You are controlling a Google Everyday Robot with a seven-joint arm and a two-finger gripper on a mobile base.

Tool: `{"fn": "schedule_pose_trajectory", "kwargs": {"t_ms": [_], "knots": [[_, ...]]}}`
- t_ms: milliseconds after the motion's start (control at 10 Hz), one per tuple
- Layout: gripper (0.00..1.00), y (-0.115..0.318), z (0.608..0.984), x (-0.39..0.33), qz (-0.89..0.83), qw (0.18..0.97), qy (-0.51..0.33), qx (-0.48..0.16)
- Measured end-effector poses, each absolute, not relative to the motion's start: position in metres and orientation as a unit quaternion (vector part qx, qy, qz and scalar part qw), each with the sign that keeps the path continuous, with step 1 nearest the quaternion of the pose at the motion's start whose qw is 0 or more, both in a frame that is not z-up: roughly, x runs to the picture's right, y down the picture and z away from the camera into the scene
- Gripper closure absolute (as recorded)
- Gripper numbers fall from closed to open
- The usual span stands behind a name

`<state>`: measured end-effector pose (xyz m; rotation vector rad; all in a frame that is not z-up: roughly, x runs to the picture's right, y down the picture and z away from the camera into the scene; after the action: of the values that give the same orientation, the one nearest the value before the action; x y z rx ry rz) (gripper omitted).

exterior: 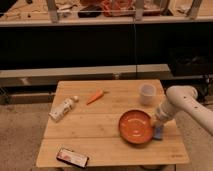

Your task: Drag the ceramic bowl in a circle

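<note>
The ceramic bowl (135,126) is a wide, shallow orange-red bowl with pale rings inside. It sits on the wooden table (90,145), right of centre and near the right edge. My gripper (155,121) hangs from the white arm, which comes in from the right. It is down at the bowl's right rim and touches or nearly touches it. The arm's last link hides the rim there.
A blue sponge (158,133) lies against the bowl's right side, under the gripper. A small white cup (147,93) stands behind the bowl. A carrot (96,96) and a white bottle (63,108) lie at the left, a dark snack packet (72,157) at the front left.
</note>
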<state>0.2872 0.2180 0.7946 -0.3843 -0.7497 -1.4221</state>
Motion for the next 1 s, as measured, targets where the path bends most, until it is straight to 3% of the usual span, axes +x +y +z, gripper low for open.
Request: {"fn": "schedule_pose_trajectory", "kwargs": {"t_ms": [600, 1000], "knots": [[1.0, 0.264, 0.752, 0.224, -0.686, 0.627, -0.336, -0.155], [1.0, 0.266, 0.753, 0.158, -0.727, 0.575, -0.351, -0.135]]}}
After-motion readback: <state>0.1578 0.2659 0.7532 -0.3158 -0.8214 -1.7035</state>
